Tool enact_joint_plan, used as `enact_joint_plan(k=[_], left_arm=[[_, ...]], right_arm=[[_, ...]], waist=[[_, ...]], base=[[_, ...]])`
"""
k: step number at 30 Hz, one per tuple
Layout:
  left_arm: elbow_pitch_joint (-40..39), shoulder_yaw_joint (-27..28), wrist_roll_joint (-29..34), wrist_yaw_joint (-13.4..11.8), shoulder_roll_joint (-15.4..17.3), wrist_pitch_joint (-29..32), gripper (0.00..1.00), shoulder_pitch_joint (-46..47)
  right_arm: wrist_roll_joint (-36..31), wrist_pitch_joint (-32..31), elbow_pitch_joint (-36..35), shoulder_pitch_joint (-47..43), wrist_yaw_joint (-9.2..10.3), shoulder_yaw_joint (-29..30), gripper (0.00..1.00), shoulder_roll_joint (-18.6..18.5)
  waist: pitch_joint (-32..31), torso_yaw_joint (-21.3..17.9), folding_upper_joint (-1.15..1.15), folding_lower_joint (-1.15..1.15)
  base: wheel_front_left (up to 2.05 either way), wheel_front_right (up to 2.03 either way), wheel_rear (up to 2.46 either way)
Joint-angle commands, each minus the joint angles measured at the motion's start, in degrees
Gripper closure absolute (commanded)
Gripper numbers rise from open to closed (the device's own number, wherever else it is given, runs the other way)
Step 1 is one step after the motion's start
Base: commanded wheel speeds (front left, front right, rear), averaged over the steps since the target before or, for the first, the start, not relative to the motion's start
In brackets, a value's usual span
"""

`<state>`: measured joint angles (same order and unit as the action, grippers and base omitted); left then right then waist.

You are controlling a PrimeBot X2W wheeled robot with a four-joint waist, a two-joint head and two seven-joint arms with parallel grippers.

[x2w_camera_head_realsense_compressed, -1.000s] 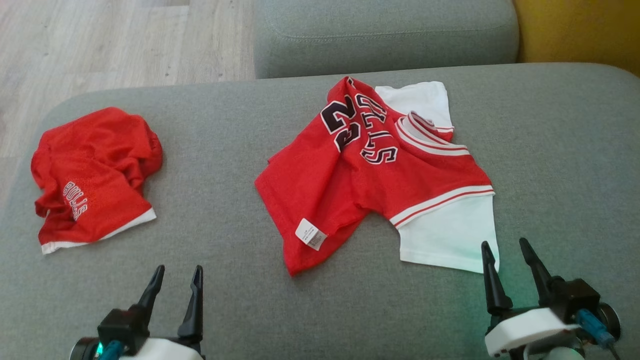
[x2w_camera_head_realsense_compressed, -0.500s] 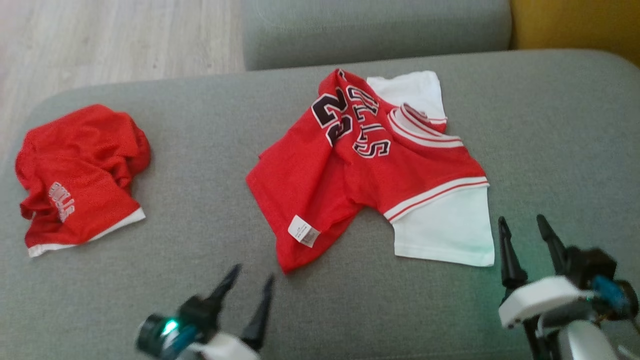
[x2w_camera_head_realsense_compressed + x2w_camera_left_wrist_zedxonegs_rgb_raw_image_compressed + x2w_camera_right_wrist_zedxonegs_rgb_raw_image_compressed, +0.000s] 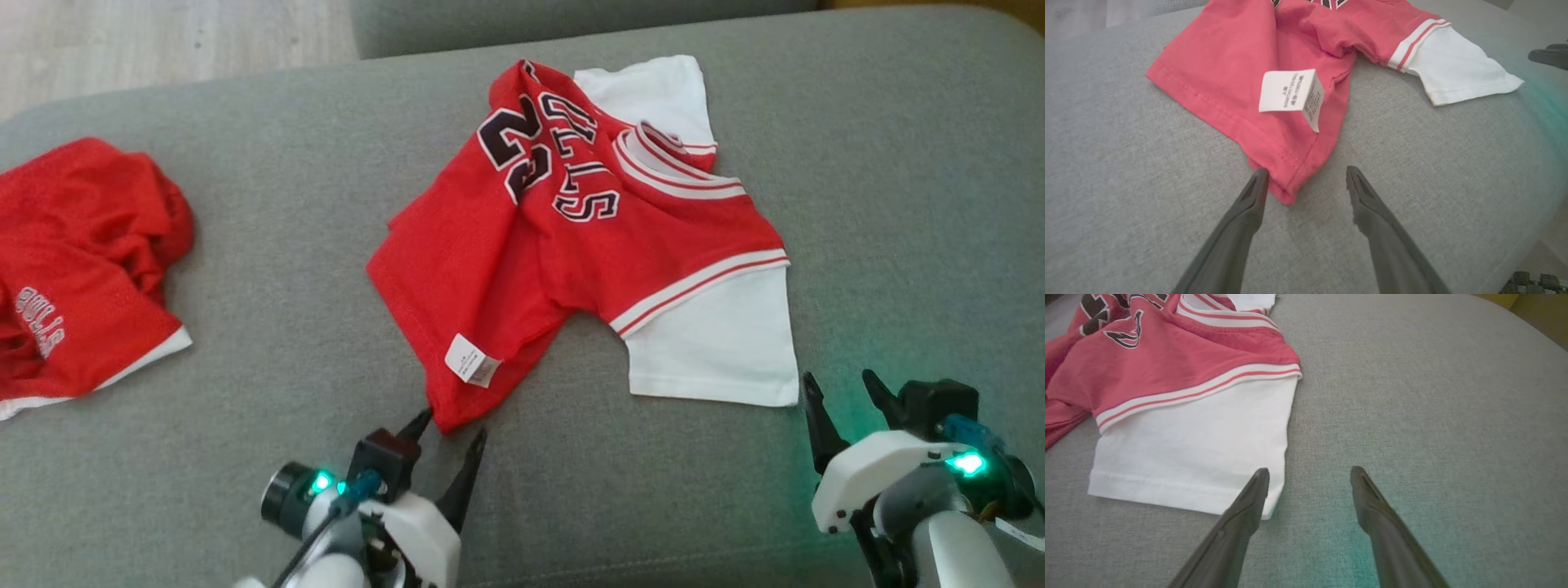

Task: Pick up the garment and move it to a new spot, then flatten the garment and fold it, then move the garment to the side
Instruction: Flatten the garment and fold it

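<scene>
The jersey (image 3: 571, 245) lies rumpled on the cushion (image 3: 286, 245), so the left gripper (image 3: 452, 425), spread and empty, straddles its red hem corner (image 3: 445, 408) for a lift, while the right gripper (image 3: 838, 377), likewise spread and empty, flanks the white sleeve (image 3: 710, 351).

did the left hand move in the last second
Yes. The left hand closed in on the jersey: it sat well left of the red hem corner, and now, open, it straddles that corner.

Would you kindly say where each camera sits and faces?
Head view: on the head, looking down at the red-and-white jersey on the grey fabric couch; left gripper, right gripper below.
Left wrist view: along its open fingers toward the red hem corner.
Right wrist view: along its open fingers toward the white sleeve.
All share the jersey.
</scene>
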<state>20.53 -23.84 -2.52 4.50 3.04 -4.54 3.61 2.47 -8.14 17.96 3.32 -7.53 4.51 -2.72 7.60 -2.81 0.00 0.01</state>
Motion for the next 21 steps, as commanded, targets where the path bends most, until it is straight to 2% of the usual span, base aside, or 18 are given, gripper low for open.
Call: enact_joint_plan(k=[1,21], left_arm=[[-1.4,1.3,0.5,-0.4,-0.1,-0.3,0.00,3.2],[2.1,0.4,-0.5,-1.7,0.2,-0.6,0.00,5.8]], right_arm=[[0.1,0.0,-2.2,2.2,0.04,-1.2,0.00,-0.4],[0.9,-0.8,-1.3,3.8,0.04,-2.3,0.00,-0.2]], waist=[[0.6,-0.5,0.00,-0.01],[2.1,-0.9,0.00,-0.01]], base=[[0.00,0.00,0.00],[0.00,0.00,0.00]])
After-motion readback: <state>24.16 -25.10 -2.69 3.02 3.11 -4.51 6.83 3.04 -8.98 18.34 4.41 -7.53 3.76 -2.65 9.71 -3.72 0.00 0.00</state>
